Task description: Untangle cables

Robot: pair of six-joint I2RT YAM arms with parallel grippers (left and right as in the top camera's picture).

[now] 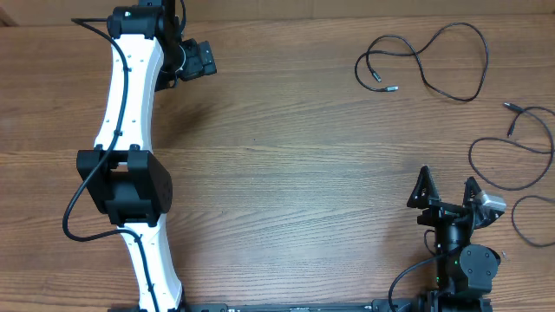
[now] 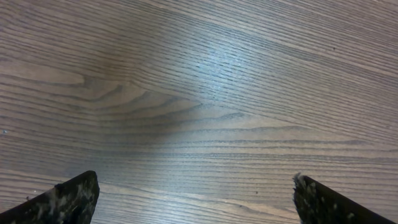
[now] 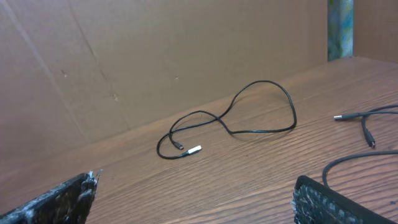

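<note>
Both hands are gaping, holding nothing: left hand [image 1: 211, 59] far across the counter [image 1: 286, 147], right hand [image 1: 447, 185] near the cables [image 1: 425, 56], which are lying apart already. Judging task near finished; next, checking the second cable [image 1: 520, 165] for crossings.

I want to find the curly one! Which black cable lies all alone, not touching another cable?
The looped cable at the far edge of the table, with both its plug tips close together. The other cables lie along the right edge, beside the right claw.
</note>
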